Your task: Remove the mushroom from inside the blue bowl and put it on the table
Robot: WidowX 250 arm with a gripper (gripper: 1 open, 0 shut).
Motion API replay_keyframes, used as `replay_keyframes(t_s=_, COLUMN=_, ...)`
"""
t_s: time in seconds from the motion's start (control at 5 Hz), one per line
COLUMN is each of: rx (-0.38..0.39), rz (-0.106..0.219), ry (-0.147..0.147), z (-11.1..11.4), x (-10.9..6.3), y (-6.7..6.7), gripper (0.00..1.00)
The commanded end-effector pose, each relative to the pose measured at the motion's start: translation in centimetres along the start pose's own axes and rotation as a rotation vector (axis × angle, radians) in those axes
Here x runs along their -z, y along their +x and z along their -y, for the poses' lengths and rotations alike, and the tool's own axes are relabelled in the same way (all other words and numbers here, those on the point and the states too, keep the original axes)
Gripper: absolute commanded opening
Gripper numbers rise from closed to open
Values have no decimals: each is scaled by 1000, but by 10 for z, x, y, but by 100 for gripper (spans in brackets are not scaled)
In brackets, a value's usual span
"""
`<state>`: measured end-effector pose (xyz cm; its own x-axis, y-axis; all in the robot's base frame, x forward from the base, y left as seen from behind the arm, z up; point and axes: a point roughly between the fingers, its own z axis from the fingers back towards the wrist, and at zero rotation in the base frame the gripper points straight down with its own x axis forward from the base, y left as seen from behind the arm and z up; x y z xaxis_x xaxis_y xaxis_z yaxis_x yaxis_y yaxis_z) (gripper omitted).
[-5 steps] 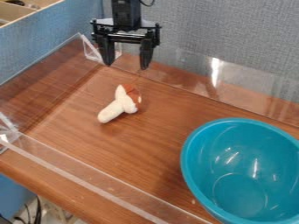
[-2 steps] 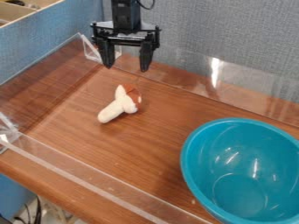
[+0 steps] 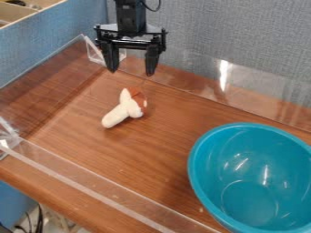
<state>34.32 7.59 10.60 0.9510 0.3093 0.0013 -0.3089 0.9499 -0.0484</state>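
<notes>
Mushroom (image 3: 124, 108) lying on its side on bare wood of desk (image 3: 170, 146), well apart from blue bowl (image 3: 253, 177); reddish cap end toward pincer side, pale stem toward near acrylic wall. Nothing visible inside bowl. Pincer (image 3: 133, 66) above far part of desk, behind mushroom, fingers spread wide, nothing between them. Judgement: task looks complete, mushroom out of bowl and on desk. Nothing left to move; at most, arm to stay clear.

arm: single, black, upright at top of view, upper part cut off by frame edge | tool (image 3: 133, 67): pointing down, two dark fingers (image 3: 151, 63) spread wide apart, nothing between them
</notes>
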Motion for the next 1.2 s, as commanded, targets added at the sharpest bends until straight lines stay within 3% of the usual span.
replay_keyframes(t_s=0.0, rx=6, rz=42, ry=-1, z=2, x=-13, y=1, gripper=100)
replay_keyframes(t_s=1.0, rx=-4, rz=47, ry=3, z=4, x=-9, y=1, gripper=100)
